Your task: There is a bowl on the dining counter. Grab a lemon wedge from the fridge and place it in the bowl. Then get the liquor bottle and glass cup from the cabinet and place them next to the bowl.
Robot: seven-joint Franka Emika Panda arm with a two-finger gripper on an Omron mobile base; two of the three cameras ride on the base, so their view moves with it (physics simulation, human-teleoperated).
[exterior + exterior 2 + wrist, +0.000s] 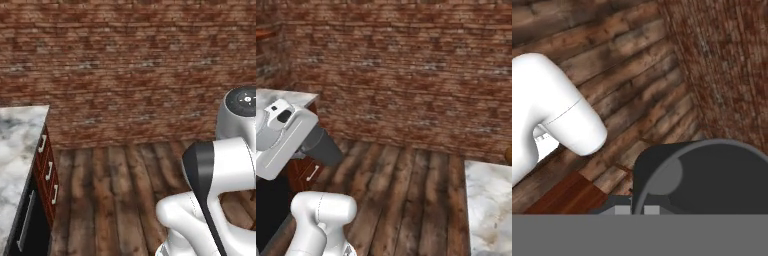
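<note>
Brick wall [130, 70] beyond bare plank floor [115, 195]

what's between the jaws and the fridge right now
That can't be judged from these views: the fridge itself isn't visible. Ahead of the base lie bare wood floor and a brick wall, with a marble counter at the left and another marble top at the right. The jaws are shut on a dark grey cup.

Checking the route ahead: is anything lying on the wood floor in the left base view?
No, the plank floor before the brick wall is bare.
</note>
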